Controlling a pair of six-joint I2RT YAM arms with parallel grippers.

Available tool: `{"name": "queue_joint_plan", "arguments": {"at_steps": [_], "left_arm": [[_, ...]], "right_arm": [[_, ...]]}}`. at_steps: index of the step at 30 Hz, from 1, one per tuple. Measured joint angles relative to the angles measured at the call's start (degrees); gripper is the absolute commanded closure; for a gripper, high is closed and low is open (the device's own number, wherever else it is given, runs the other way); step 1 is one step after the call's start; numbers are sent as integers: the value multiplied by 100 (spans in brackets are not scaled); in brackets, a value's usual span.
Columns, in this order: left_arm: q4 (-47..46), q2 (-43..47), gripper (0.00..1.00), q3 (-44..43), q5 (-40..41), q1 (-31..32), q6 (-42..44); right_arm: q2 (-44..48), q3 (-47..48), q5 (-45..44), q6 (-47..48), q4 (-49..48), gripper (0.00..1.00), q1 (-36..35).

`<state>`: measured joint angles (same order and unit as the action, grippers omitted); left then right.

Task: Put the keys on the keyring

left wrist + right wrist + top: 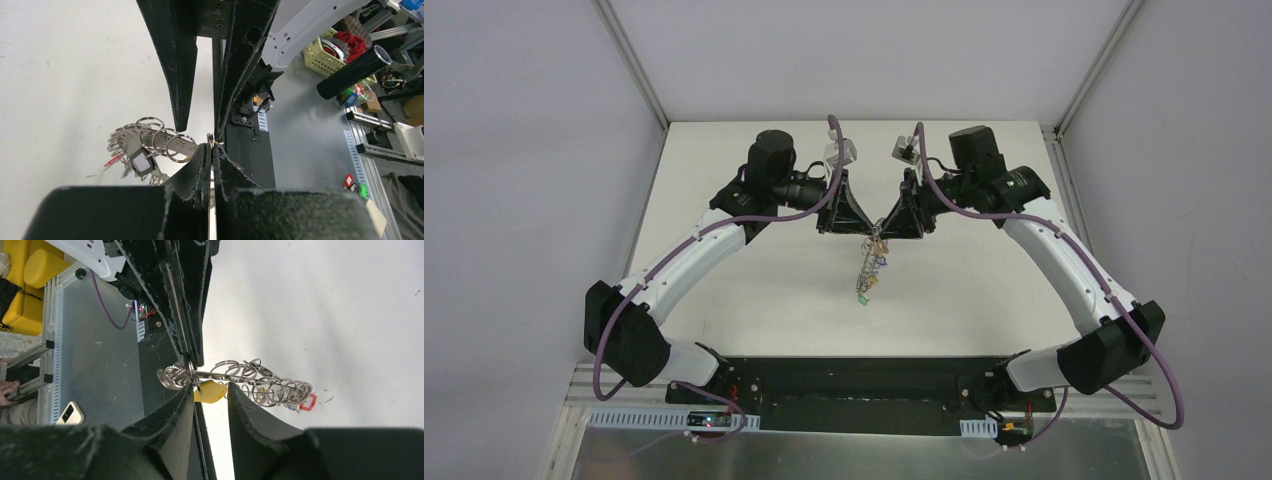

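Note:
The keyring (871, 265) hangs from where my two grippers meet above the middle of the table, with keys of several colours dangling down. My left gripper (872, 228) is shut on the ring's upper edge; in the left wrist view its pads (205, 160) are pressed together at a wire loop, and the ring (155, 140) runs off to the left. My right gripper (211, 390) is open, its fingers on either side of a yellow-headed key (216, 393) under the ring (250, 376). A red key head (308, 402) hangs at the ring's far end.
The white table (754, 300) ends at a black base plate (854, 380) near the arm bases. White walls enclose the back and sides. Off the table are a green basket (327, 52), a black cylinder (355, 72) and a phone (70, 412).

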<state>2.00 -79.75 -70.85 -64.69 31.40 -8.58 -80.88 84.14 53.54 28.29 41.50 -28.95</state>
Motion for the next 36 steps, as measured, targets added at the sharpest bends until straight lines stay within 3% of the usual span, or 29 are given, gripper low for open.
{"name": "queue_joint_plan", "arguments": {"at_steps": [9,13,17,36], "left_arm": [[-966,26,100,131,-133,0,-824],[-1091,26,100,136,-136,0,-920],[-1139,26,100,136,-133,-4,-997],[-2457,26,100,439,-245,-72,-2039]], "right_arm": [[262,-245,378,-208,-286,75,227],[275,-308,549,-299,-398,93,284],[280,-382,710,-411,-498,100,297],[295,-501,1038,-822,-896,99,315]]}}
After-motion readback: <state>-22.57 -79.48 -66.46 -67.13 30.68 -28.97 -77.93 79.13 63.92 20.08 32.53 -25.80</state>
